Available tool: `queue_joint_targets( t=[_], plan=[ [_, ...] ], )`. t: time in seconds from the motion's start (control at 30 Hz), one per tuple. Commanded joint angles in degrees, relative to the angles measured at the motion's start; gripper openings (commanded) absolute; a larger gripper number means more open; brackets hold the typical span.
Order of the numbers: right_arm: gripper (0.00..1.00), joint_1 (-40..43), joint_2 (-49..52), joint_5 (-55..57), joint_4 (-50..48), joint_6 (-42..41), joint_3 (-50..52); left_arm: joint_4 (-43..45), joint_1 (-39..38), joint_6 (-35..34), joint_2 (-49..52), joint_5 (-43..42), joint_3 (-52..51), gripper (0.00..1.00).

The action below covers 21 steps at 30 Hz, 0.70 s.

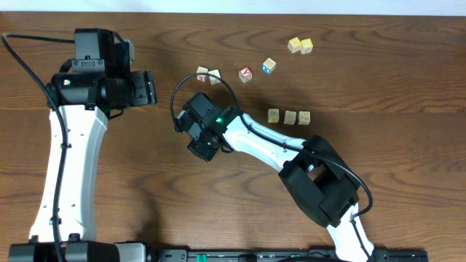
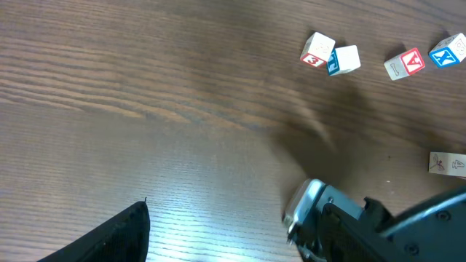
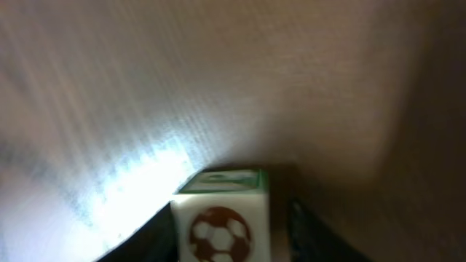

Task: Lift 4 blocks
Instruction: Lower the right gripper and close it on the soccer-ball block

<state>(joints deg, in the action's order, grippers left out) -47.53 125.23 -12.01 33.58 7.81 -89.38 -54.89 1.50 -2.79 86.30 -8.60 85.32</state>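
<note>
A cream-white block (image 3: 221,227) with a reddish-brown football mark and a green-edged top sits between my right gripper (image 3: 231,218) fingers. The left finger (image 3: 149,236) lies against it. A thin dark gap separates its other side from the right finger (image 3: 306,233). From overhead the right gripper (image 1: 198,140) covers this block. Three more cream blocks (image 1: 290,116) stand in a row to its right, and one of them (image 2: 445,164) shows in the left wrist view. My left gripper (image 1: 151,87) hovers open over bare wood at the upper left, with nothing between its fingers (image 2: 109,236).
Red-faced and blue-faced cubes (image 1: 246,73) (image 1: 269,66) and a pair (image 1: 208,75) lie beyond the right gripper. Two yellow cubes (image 1: 300,46) sit at the far back right. The right arm's wrist (image 2: 342,222) intrudes into the left wrist view.
</note>
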Motion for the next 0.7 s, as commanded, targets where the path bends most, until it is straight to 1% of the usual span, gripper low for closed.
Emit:
queue_joint_targets(
  t=[0.0,0.13,0.2,0.27,0.4,0.57,0.63,0.67],
  plan=[
    [0.39,1.22,0.74,4.7,-0.61,-3.17,0.33,0.07,0.2,0.13,0.0,0.52,0.79,0.74],
    [0.37,2.14,0.74,8.87,-1.05,-6.82,0.33,0.07,0.2,0.13,0.0,0.52,0.79,0.74],
    [0.33,2.67,0.74,11.72,-0.98,-10.4,0.33,0.07,0.2,0.13,0.0,0.52,0.79,0.74],
    [0.31,3.34,0.74,14.25,-0.68,-13.6,0.33,0.07,0.2,0.13,0.0,0.52,0.79,0.75],
    [0.35,4.83,0.74,17.68,-0.13,-18.38,0.31,0.07,0.2,0.13,0.0,0.52,0.79,0.74],
    [0.36,7.17,0.74,23.32,1.9,-26.91,0.31,0.07,0.2,0.13,0.0,0.52,0.79,0.74],
    [0.36,8.63,0.74,24.0,3.1,-30.29,0.31,0.07,0.2,0.13,0.0,0.52,0.79,0.74],
    [0.35,10.03,0.74,23.96,4.09,-33.27,0.31,0.07,0.2,0.13,0.0,0.52,0.79,0.74]
  ],
)
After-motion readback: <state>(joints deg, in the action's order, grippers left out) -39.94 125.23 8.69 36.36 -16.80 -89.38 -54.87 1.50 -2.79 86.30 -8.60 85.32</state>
